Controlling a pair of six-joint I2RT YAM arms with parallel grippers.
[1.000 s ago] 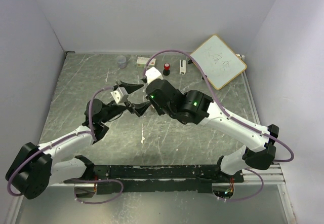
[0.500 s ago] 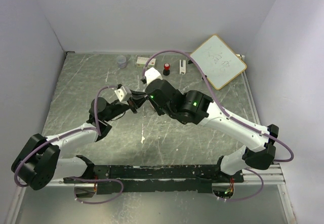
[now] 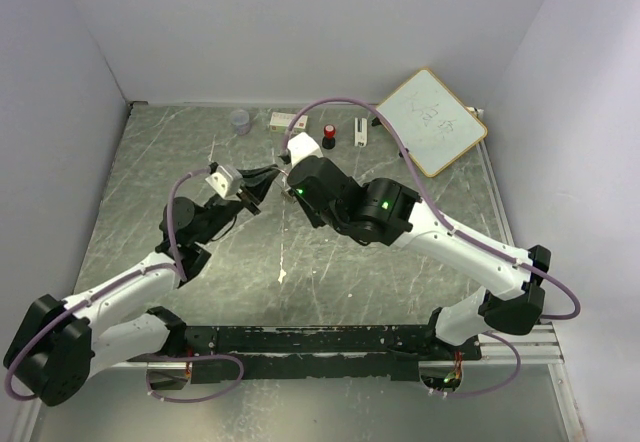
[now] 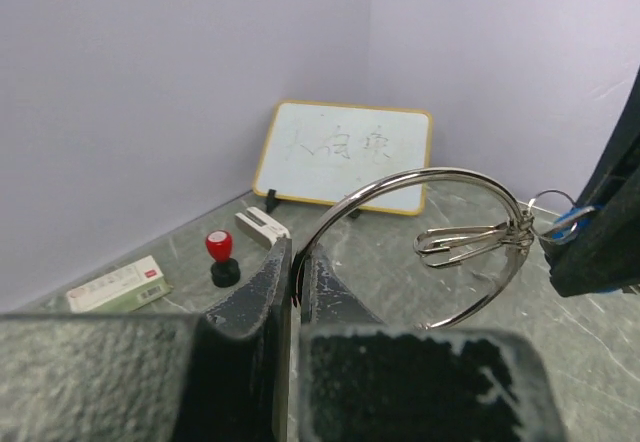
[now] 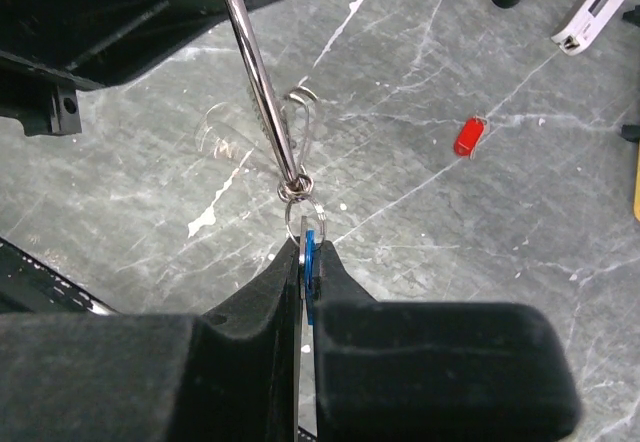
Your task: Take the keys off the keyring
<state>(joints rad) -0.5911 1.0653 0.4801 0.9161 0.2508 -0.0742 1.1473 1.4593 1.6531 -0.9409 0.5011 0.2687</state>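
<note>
Keyring: aloft over the table, wire pinched by my left gripper, jaws closed. Blue key: linked to it, clamped in my right gripper, jaws shut; red key lying loose below. Risk: pulling apart could slip thin metal from either pinch.

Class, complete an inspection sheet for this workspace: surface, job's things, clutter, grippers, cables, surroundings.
Surface: grey marbled table with white flecks.
Job's things: keyring held in the air; blue key linked to it by a small ring; red key lies loose on the table.
Clutter: red-topped stamp, white box, whiteboard, clear cup.
Grippers: left gripper shut on the keyring; right gripper shut on the blue key.
Cables: purple cables loop along both arms.
Surroundings: plain white walls.
</note>
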